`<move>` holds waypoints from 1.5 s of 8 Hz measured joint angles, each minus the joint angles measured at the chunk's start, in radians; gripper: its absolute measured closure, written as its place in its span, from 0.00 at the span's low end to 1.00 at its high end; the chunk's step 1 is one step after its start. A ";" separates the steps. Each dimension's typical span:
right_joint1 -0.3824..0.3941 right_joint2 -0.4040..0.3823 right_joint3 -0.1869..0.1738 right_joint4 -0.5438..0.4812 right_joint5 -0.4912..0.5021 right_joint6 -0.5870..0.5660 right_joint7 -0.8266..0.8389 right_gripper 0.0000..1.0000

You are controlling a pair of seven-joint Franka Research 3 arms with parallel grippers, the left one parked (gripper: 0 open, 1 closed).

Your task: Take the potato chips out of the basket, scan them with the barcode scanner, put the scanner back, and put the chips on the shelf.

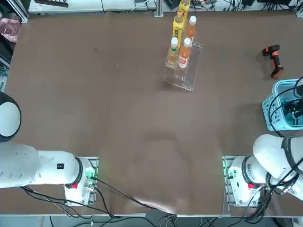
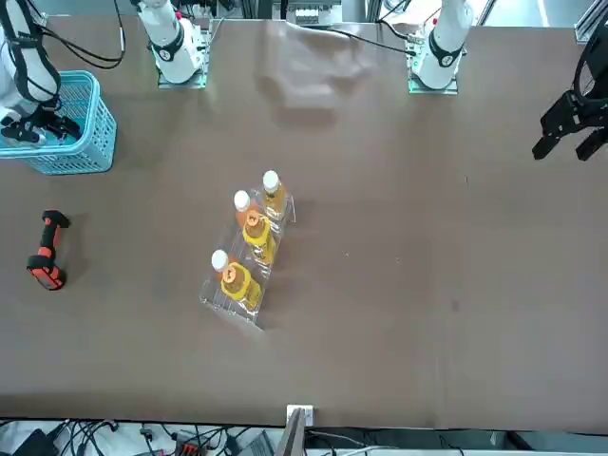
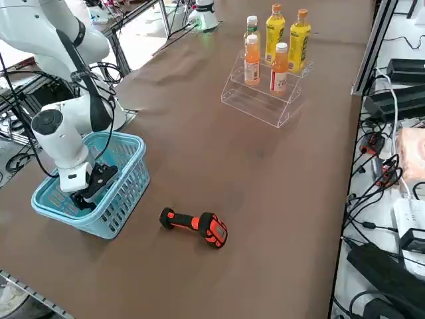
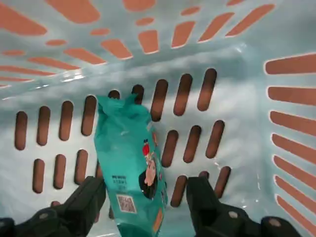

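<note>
The basket (image 3: 113,193) held the potato chips (image 4: 131,163), lying flat on its slotted floor. The right gripper (image 4: 145,207) sat inside it, jaws spread wide astride the packet's lower end. The shelf (image 3: 262,100) carried bottles (image 3: 275,46).

At lower left of the frame the right arm's tool (image 3: 89,193) reached down inside the basket (image 3: 126,186). The barcode scanner (image 3: 196,226) lay on the worktop (image 3: 199,133) just right of it. The shelf (image 3: 262,100) with bottles (image 3: 275,40) stood at upper centre.
</note>
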 joint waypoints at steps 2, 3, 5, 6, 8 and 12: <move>0.000 0.000 0.000 0.000 0.000 0.000 0.000 0.00; 0.000 0.001 0.000 0.000 0.000 0.001 0.000 0.00; 0.000 0.007 0.000 0.000 0.000 0.007 0.000 0.04; 0.000 0.011 0.000 0.000 0.000 0.009 0.000 0.05; 0.000 0.014 0.000 0.000 0.000 0.010 0.000 0.14; 0.000 0.015 0.001 0.000 0.000 0.010 0.000 0.51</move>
